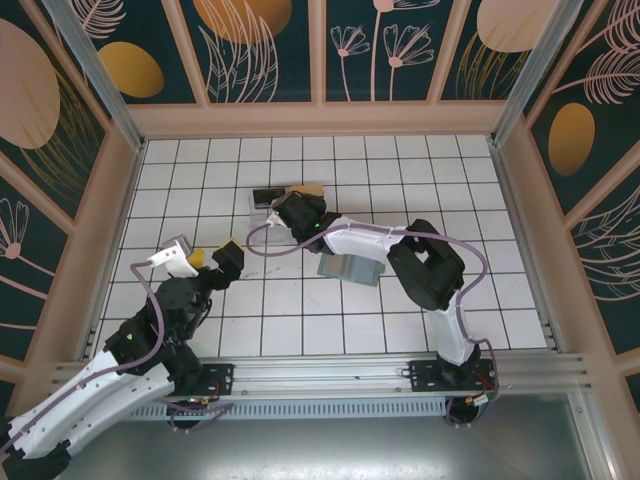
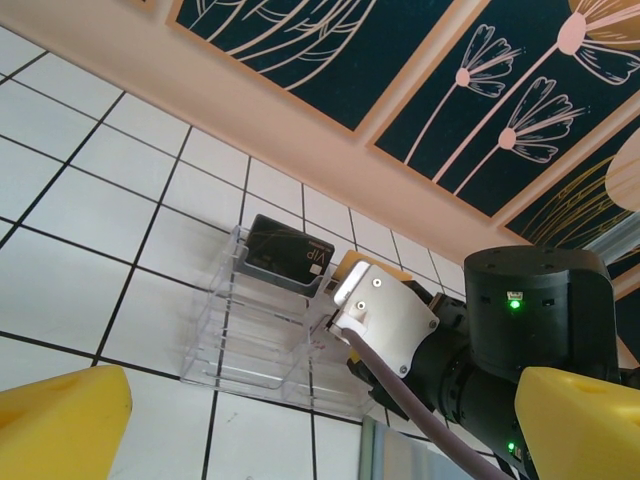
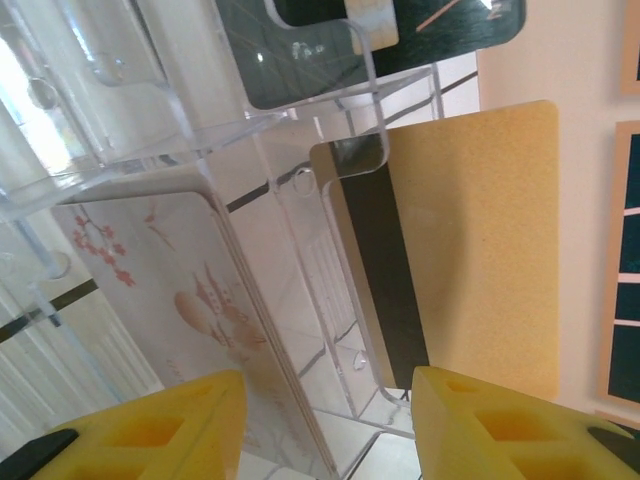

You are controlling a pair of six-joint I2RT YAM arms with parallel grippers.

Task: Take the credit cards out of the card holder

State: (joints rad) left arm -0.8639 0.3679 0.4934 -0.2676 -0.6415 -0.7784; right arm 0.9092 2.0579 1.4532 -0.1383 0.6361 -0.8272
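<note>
The clear plastic box stands on the white tiled table, towards the far side. In the right wrist view its clear walls split it into several compartments. A dark card stands in one compartment; in the left wrist view the same dark card bears the letters VIP. A white card with a pink floral print sits in the compartment next to it. A tan-gold credit card with a dark stripe down one side stands at the right end of the box. One corner of it is behind a notched clear wall, and the rest reaches out past that wall. Whether it sits fully in a compartment I cannot tell. From above, this tan-gold credit card pokes out at the box's far right corner.

The card holder lies flat on the tiles under the right forearm, apart from the box and nearer the arm bases.

The right gripper is at the box, its yellow fingers partly spread. The gap between them shows only clear wall and the floral card's lower edge. One finger is just below the tan-gold card, but contact cannot be made out.

The left gripper hangs above the tiles to the left of the box, fingers spread wide and holding nothing.
</note>
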